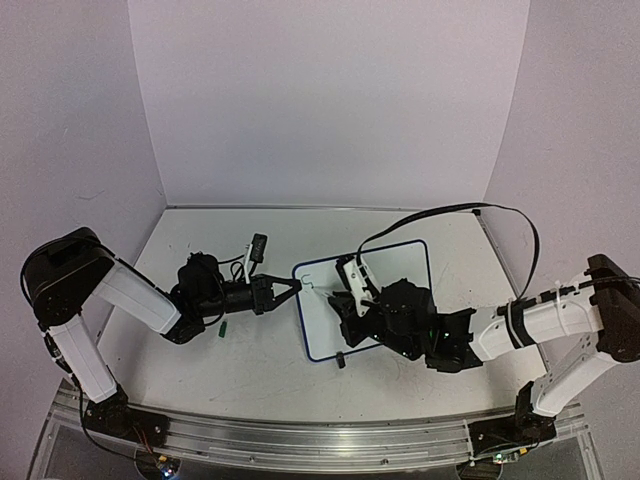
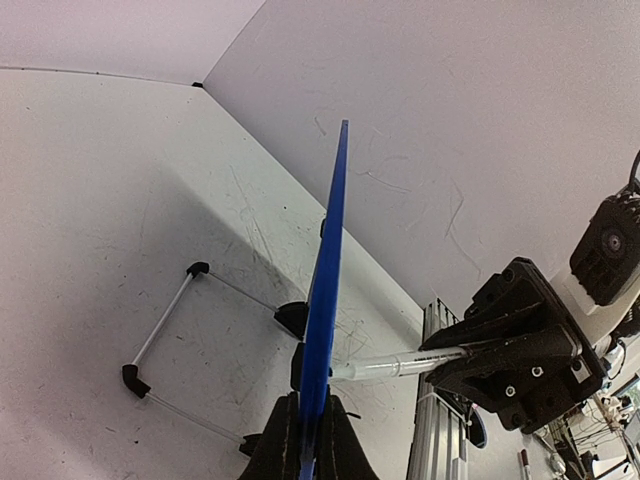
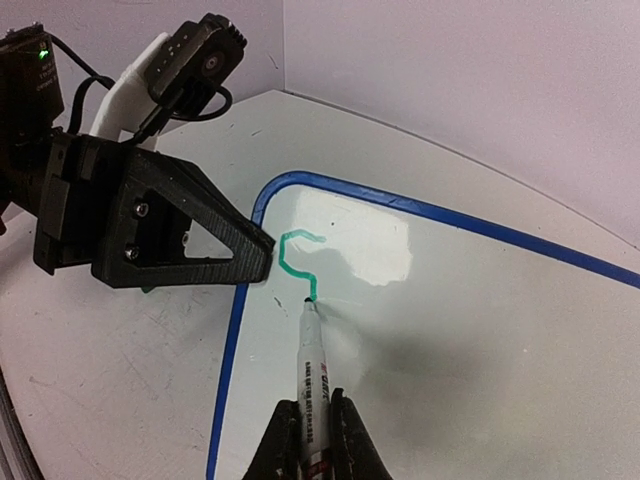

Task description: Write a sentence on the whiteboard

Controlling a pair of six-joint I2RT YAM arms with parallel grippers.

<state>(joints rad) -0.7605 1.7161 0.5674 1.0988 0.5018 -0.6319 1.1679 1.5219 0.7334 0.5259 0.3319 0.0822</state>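
So, the left gripper point(image 1: 290, 288) is clamped tight on the whiteboard point(image 1: 400, 262) at its left rim, mid-table. The right gripper point(image 3: 312, 440) is closed around a marker point(image 3: 310, 360), tip touching the board (near a rounded corner), where the sentence point(image 3: 297, 262) is just one green squiggle.

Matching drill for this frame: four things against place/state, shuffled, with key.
Things
1. blue-rimmed white rectangular whiteboard
2. white-barrelled marker pen
3. green marker stroke
4. left arm's black fingers

Places/states
A. shut on the board's rim
B. held in the right arm's fingers, tip at the end of the stroke
C. near a rounded corner of the board, only a short squiggle
D. writing surface mostly blank

Pairs: 1-D, 2-B, 3-C, 4-A
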